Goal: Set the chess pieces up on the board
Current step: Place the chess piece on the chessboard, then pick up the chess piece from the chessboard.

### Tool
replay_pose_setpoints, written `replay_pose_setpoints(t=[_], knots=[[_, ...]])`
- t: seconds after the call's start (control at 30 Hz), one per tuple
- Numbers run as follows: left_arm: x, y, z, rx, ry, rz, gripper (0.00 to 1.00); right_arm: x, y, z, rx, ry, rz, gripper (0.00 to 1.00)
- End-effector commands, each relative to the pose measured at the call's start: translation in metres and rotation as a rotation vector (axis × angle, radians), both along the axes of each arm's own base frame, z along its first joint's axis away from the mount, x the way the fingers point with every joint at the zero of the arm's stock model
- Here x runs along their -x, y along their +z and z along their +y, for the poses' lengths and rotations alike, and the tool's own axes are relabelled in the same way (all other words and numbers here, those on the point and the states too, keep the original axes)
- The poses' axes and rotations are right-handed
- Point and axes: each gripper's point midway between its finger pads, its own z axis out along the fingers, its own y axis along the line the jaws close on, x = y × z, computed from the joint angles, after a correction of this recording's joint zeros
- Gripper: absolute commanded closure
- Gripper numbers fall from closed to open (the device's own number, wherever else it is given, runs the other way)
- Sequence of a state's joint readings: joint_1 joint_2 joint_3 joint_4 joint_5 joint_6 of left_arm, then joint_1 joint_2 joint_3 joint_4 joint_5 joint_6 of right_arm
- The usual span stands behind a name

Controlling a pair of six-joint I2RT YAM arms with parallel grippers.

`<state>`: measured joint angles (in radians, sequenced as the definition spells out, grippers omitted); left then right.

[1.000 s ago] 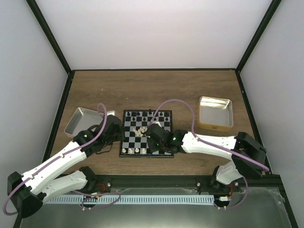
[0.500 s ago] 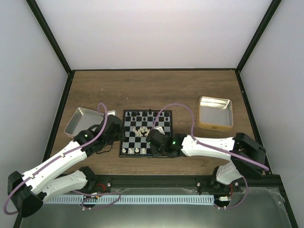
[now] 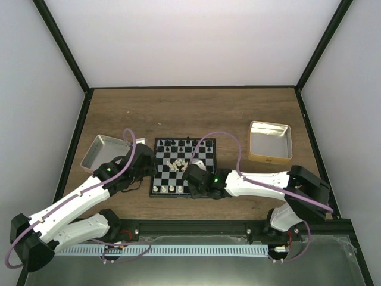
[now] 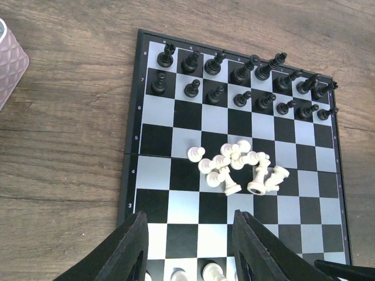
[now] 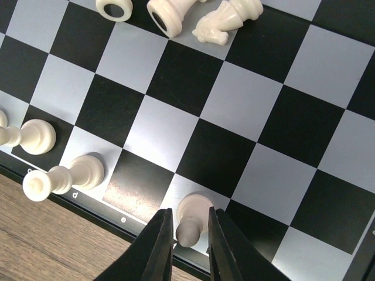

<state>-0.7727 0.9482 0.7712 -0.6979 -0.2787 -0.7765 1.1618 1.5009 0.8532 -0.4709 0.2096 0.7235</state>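
The board (image 3: 159, 164) lies mid-table. Black chess pieces (image 4: 234, 82) stand in its two far rows. A heap of white pieces (image 4: 240, 167) lies toppled at the centre. A few white pieces (image 5: 36, 136) stand in the near row. My right gripper (image 5: 190, 215) is at the board's near edge (image 3: 194, 186). Its fingers are closed to a narrow gap around a white piece (image 5: 194, 206) that stands upright on a light near-row square. My left gripper (image 4: 190, 225) is open and empty, high over the board's near left part (image 3: 144, 169).
A silver tin tray (image 3: 95, 154) sits left of the board, just behind the left arm. A gold-rimmed square tin (image 3: 271, 142) sits at the right. Bare wooden table surrounds the board.
My right gripper has moved only a little at the board's near edge, and the white piece now stands on a near-row square. The left arm has barely moved.
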Motion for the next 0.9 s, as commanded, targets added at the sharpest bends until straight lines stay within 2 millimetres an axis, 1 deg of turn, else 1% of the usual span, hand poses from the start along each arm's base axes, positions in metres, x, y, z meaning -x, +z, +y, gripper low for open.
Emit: replay_pose_setpoints(t=[0.0, 0.07, 0.13, 0.23, 0.33, 0.43, 0.5, 0.57, 0.73, 0.87], knots=[[-0.004, 0.009, -0.002, 0.010, -0.008, -0.023, 0.58, 0.000, 0.005, 0.001, -0.024, -0.013, -0.012, 0.78], [-0.003, 0.010, -0.002, 0.010, -0.006, -0.025, 0.58, -0.001, 0.011, 0.000, -0.038, -0.027, -0.022, 0.75], [-0.003, 0.009, -0.001, 0.010, -0.004, -0.024, 0.58, -0.004, 0.015, -0.003, -0.043, -0.048, -0.036, 0.70], [-0.003, 0.010, -0.001, 0.014, -0.002, -0.026, 0.57, -0.010, 0.022, -0.008, -0.042, -0.096, -0.065, 0.68], [-0.003, 0.010, -0.001, 0.014, -0.001, -0.027, 0.57, -0.021, 0.032, -0.008, -0.058, -0.144, -0.092, 0.65], [-0.004, 0.012, 0.000, 0.017, 0.008, -0.033, 0.56, -0.034, 0.043, -0.001, -0.104, -0.169, -0.117, 0.61], [-0.004, 0.012, 0.001, 0.024, 0.017, -0.034, 0.55, -0.046, 0.045, 0.008, -0.143, -0.162, -0.131, 0.59], [-0.003, 0.013, -0.001, 0.041, 0.019, -0.035, 0.55, -0.057, 0.043, 0.015, -0.170, -0.159, -0.115, 0.60], [-0.002, 0.012, 0.000, 0.060, 0.027, -0.035, 0.55, -0.084, 0.051, 0.037, -0.198, -0.151, -0.138, 0.60], [-0.001, 0.010, 0.000, 0.064, 0.027, -0.032, 0.54, -0.102, 0.050, 0.050, -0.164, -0.147, -0.152, 0.61]])
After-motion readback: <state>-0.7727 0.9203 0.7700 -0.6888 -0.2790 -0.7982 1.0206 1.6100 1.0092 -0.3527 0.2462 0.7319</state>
